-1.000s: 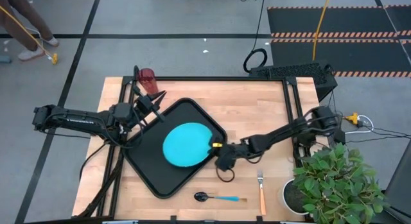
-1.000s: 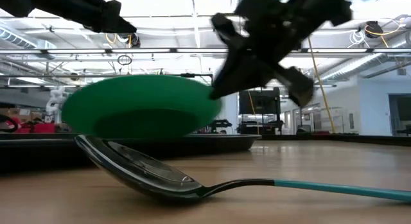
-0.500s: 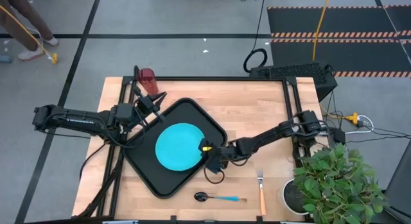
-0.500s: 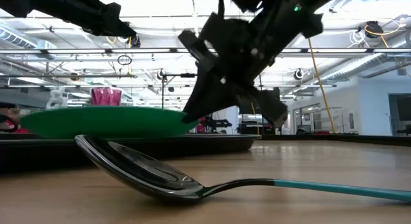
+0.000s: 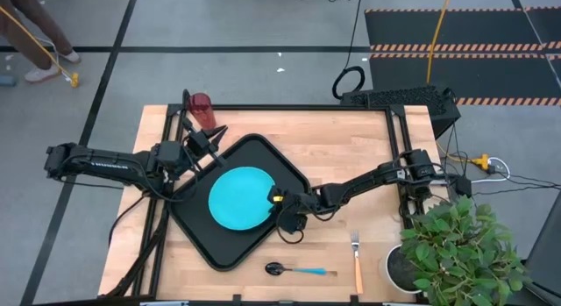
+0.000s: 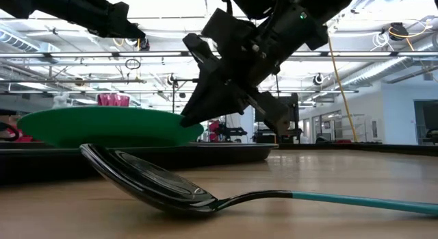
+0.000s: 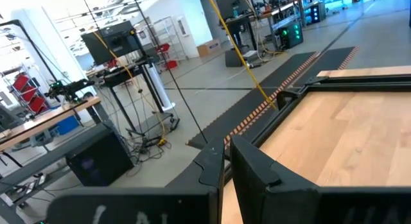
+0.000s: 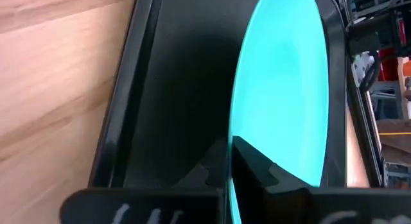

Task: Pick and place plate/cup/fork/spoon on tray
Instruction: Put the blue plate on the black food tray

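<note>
While the right tool (image 5: 279,203) pinches the rim of the plate (image 5: 238,197), the cyan disc sits level inside the tray (image 5: 203,239) (set askew mid-counter). Its fingers are pressed together on that edge. At the tray's far-left corner, the left tool (image 5: 213,136) hovers, fingers pressed together, near the cup (image 5: 202,110). Spoon (image 5: 298,270) and fork (image 5: 357,260) lie along the counter's (image 5: 342,148) near edge.
</note>
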